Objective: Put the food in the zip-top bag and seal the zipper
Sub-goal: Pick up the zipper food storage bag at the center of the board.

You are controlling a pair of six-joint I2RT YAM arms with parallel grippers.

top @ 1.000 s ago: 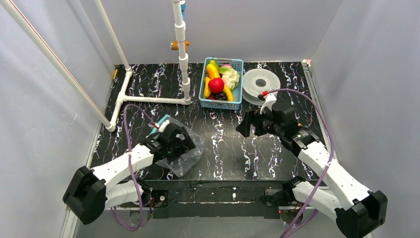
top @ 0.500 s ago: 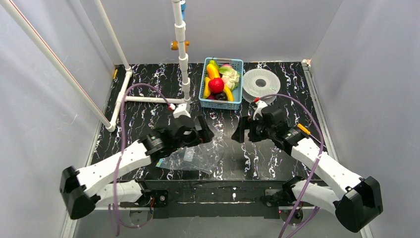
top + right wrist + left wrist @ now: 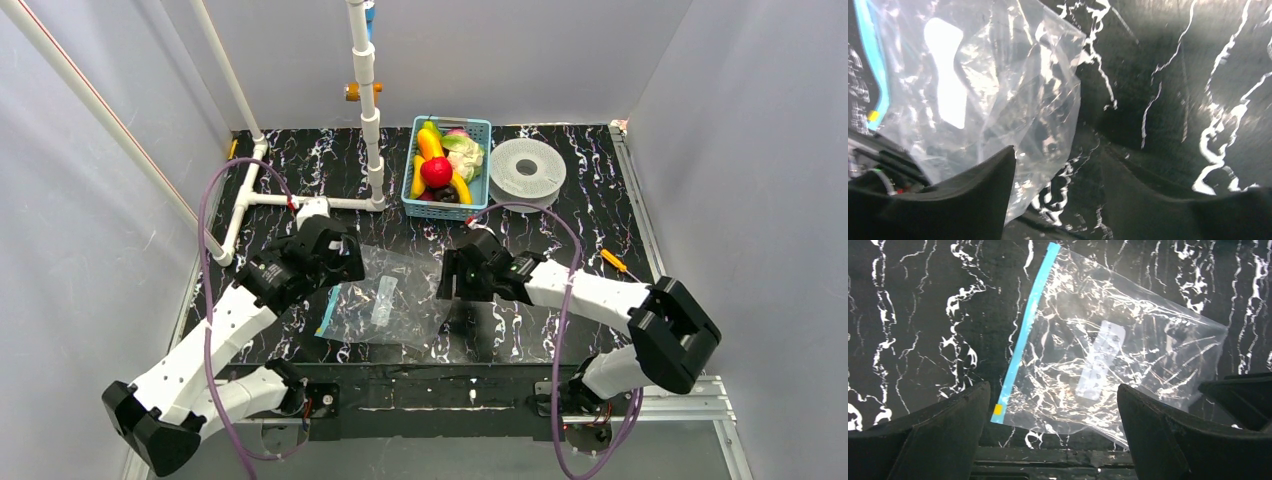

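The zip-top bag lies flat near the table's front, its pale-blue zipper along its left side. My left gripper hovers above the bag's back-left corner. In the left wrist view this gripper stands wide open over the bag and zipper, holding nothing. My right gripper is low at the bag's right edge. In the right wrist view it is open, with a crinkled edge of the bag between its fingers. The food, a red apple, banana and cauliflower, sits in a basket.
The light-blue basket stands at the back centre, with a white round spool to its right. A white pipe frame occupies the back left, its upright beside the basket. An orange-handled tool lies at the right.
My left gripper rose and pulled back to the left; the bag now lies spread flat. My right gripper moved left and down to the bag's right edge, jaws narrowing slightly.
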